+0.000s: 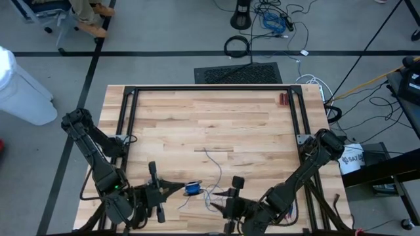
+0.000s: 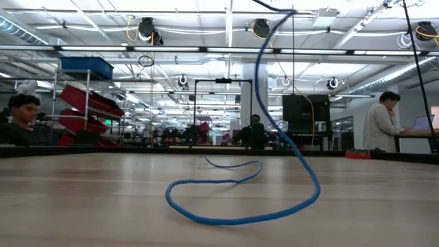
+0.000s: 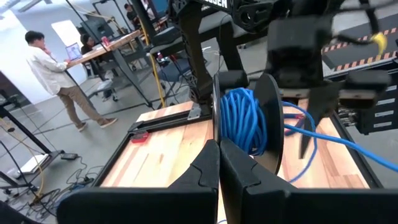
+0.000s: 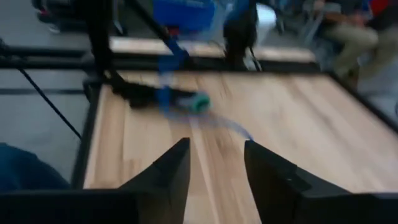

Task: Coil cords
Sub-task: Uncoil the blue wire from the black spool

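Left tool (image 3: 219, 163) is pressed together on the rim of a dark spool (image 3: 268, 118), holding it edge-up well above the near edge of the worktop (image 1: 216, 118). That grip looks chosen so the reel stays steady as a core while cord is laid around it. The blue cord (image 3: 244, 119) is already wound in several turns between the spool's two discs; in the high view this bundle shows as a small blue patch at the left tool's tip (image 1: 191, 188).

From the bundle the cord runs out loose. One strand passes toward the right arm, and a long free tail lies on the wood, curling into an open loop and trailing away toward the middle of the worktop, as the low view shows (image 2: 240, 206). There the strand also rises steeply out of the top of the frame, so part of it hangs in the air rather than resting.

Right tool (image 4: 214, 168) stands spread, fingers apart with nothing between them, close beside the spool on its far side from the left tool. The cord lies ahead of it on the wood, near but not in its fingers. Judging by the loose tail, the coiling is only partly done, and the right tool seems placed to take the strand for another turn.
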